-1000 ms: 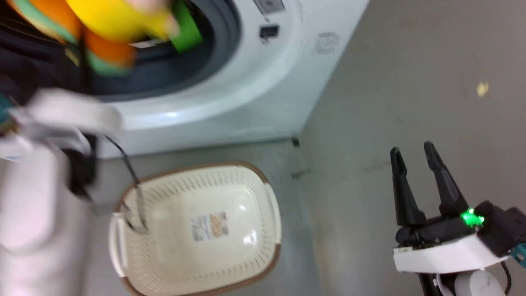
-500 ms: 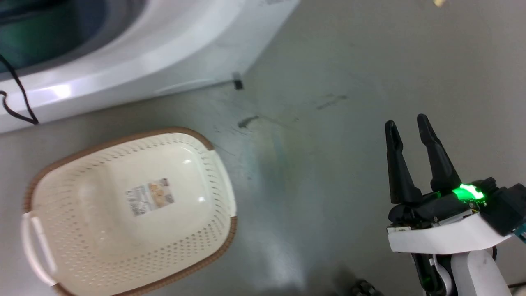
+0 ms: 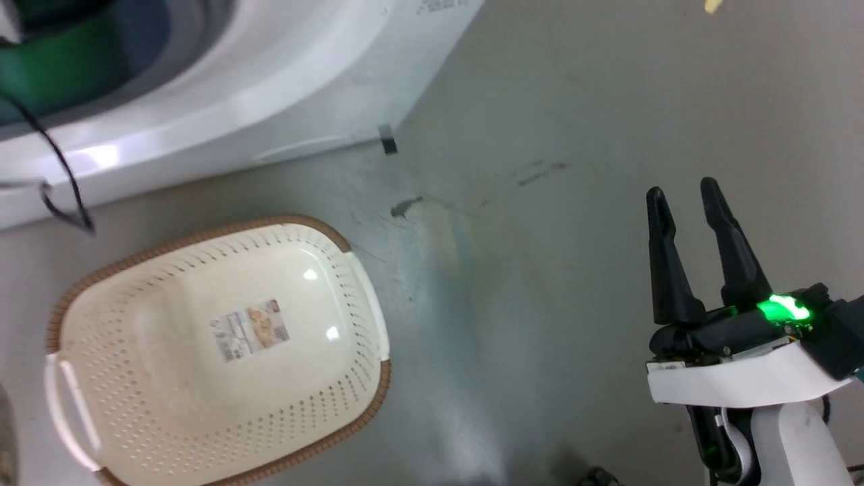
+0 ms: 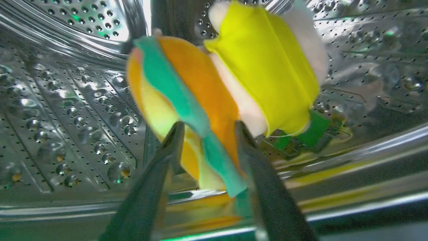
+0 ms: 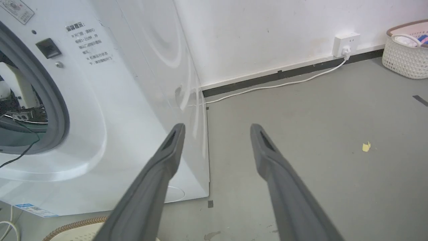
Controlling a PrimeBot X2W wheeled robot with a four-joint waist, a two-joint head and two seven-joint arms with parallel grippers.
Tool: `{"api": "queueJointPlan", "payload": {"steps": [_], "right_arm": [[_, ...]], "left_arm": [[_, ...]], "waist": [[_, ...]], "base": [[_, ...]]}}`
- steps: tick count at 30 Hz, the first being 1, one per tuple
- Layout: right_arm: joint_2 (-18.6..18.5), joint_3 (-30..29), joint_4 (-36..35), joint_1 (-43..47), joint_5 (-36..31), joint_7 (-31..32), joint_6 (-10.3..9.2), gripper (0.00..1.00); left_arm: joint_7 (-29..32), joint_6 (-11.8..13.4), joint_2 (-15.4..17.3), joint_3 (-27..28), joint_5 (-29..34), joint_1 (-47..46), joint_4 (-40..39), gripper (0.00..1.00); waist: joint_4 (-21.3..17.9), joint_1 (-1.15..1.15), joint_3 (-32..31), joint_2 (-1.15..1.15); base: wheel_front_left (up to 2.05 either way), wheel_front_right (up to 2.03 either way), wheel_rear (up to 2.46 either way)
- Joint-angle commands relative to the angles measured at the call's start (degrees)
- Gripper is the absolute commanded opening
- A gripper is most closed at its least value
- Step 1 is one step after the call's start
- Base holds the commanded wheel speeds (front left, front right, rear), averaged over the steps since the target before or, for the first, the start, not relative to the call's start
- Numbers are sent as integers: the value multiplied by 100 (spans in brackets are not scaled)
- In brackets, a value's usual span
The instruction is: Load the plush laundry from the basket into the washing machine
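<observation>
In the left wrist view the plush laundry (image 4: 200, 87), orange and yellow with green stripes and a pale pink part, is inside the shiny perforated drum (image 4: 67, 100). My left gripper (image 4: 208, 126) is half open around its lower fold, with a finger at each side. The white washing machine (image 3: 236, 88) stands at the head view's top left. The cream basket (image 3: 135, 418) with the brown rim lies on the floor before it, holding just its paper label (image 3: 246, 331). My right gripper (image 3: 682, 192) hovers open over bare floor at the right, its fingers (image 5: 167, 157) spread.
A black cable (image 3: 64, 182) dangles over the washer's front. The grey door gasket (image 5: 50, 97) is on the right wrist view's left. A wall socket (image 5: 346, 43) with a white cord (image 5: 267, 87), another pale basket (image 5: 406, 53) and a yellow scrap (image 5: 366, 146) lie beyond.
The head camera has swung, so washer and basket sit further left. One second ago the toy hung at the door opening with my left arm; now it is inside the drum.
</observation>
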Motion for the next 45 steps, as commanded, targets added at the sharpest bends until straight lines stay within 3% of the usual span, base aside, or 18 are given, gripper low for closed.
{"api": "queueJointPlan", "payload": {"steps": [1,7,13,19,23,36,45], "right_arm": [[0,-76,8,-60,-112,-26,-4,100],[0,-292,59,193,-462,-26,-4,100],[-29,-466,134,632,-860,-26,-4,100],[-66,-533,115,1036,-990,-26,-4,100],[-52,-612,134,1310,-1018,-26,-4,100],[-4,-568,183,1942,-1027,-26,-4,100],[-2,-554,291,2135,-988,-26,-4,100]], "left_arm": [[-286,-31,-136,-19,-80,206,81,100],[-1202,-229,-597,-89,-339,1002,340,100],[-2040,-388,-1277,-173,-705,2016,298,100],[-2446,-454,-1744,-282,-980,3153,-354,100],[-2474,-465,-1854,-136,-1325,4041,-993,100],[-2650,166,-2122,-67,-1312,6922,-3340,100],[-2705,432,-2227,-358,-638,7510,-3699,100]], "waist": [[212,-1,-348,0],[642,-1,-1315,0],[1222,-1,-2471,0],[1701,-1,-3306,0],[1916,-1,-3681,0],[2268,-1,-4099,0],[2365,-1,-4157,0]], "base": [[0,0,0],[0,0,0],[0,0,0],[0,0,0],[0,0,0],[0,0,0],[0,0,0]]}}
